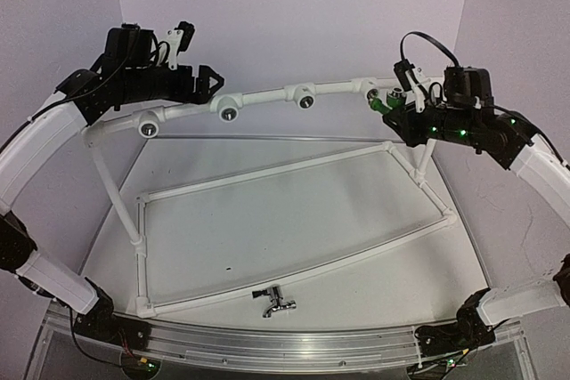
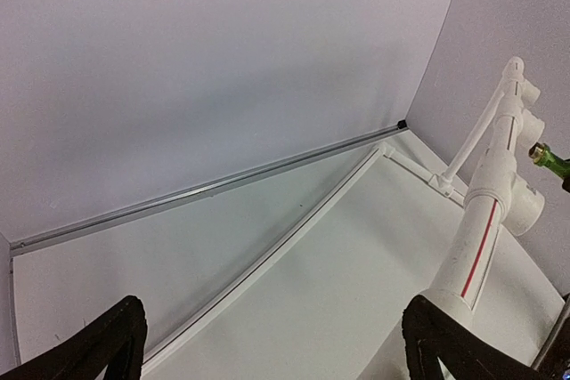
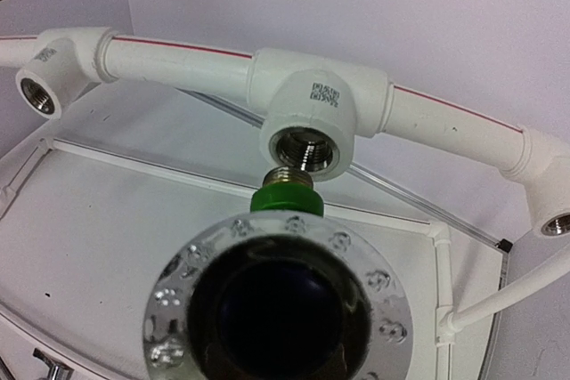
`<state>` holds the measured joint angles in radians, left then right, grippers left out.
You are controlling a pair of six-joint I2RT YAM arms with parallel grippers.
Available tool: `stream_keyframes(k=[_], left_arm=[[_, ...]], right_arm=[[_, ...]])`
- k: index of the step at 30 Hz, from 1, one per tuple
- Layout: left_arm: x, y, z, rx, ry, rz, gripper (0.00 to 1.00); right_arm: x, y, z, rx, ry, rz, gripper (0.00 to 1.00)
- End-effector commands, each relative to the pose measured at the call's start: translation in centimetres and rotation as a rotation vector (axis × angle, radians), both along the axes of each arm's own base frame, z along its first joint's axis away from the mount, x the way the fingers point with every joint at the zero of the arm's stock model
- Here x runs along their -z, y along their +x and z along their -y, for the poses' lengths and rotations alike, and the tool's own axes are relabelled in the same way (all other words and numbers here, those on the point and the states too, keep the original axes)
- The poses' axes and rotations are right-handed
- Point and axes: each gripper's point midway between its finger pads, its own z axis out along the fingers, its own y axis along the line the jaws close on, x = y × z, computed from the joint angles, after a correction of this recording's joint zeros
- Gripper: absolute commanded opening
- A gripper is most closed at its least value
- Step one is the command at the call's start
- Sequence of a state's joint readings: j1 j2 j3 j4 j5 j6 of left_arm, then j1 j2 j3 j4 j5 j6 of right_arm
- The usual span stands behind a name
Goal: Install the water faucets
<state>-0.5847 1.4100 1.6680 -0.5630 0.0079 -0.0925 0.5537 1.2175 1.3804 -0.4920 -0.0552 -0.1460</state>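
The green water faucet (image 1: 383, 104) hangs in the air at the right end of the raised white pipe (image 1: 267, 95), with my right gripper (image 1: 398, 113) shut on it. In the right wrist view its green collar (image 3: 285, 199) and brass thread point at a pipe socket (image 3: 307, 147), the thread tip just below the socket's mouth. A shiny ring with a dark centre (image 3: 276, 309) hides my right fingers there. The chrome water faucet (image 1: 274, 300) lies on the table near the front edge. My left gripper (image 1: 207, 84) is open and empty by the pipe's left part, its fingers (image 2: 116, 344) wide apart.
The pipe carries more sockets (image 1: 229, 113) along its length and stands on white legs (image 1: 116, 193). A rectangular white pipe frame (image 1: 294, 166) lies flat on the table. Grey walls close in the back and sides. An aluminium rail (image 1: 267, 344) runs along the near edge.
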Motion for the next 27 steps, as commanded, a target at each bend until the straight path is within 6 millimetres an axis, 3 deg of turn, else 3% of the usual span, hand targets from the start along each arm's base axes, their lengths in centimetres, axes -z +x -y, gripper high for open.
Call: stream_keyframes(k=[1, 9, 19, 27], left_arm=[[-2.9, -1.6, -0.3, 0.019, -0.082, 0.065, 1.00], [-1.6, -1.6, -0.2, 0.029, -0.039, 0.037, 1.00], [0.0, -4.8, 3.7, 0.335, 0.107, -0.004, 1.00], [1.0, -4.7, 4.6, 0.400, 0.202, -0.062, 1.00]], right_arm=[[-3.1, 0.6, 0.4, 0.030, 0.030, 0.075, 0.00], [-4.1, 0.2, 0.1, 0.009, 0.057, 0.091, 0.00], [-3.3, 1.1, 0.6, 0.056, 0.034, 0.082, 0.00], [-3.4, 1.2, 0.4, 0.059, 0.046, 0.082, 0.00]])
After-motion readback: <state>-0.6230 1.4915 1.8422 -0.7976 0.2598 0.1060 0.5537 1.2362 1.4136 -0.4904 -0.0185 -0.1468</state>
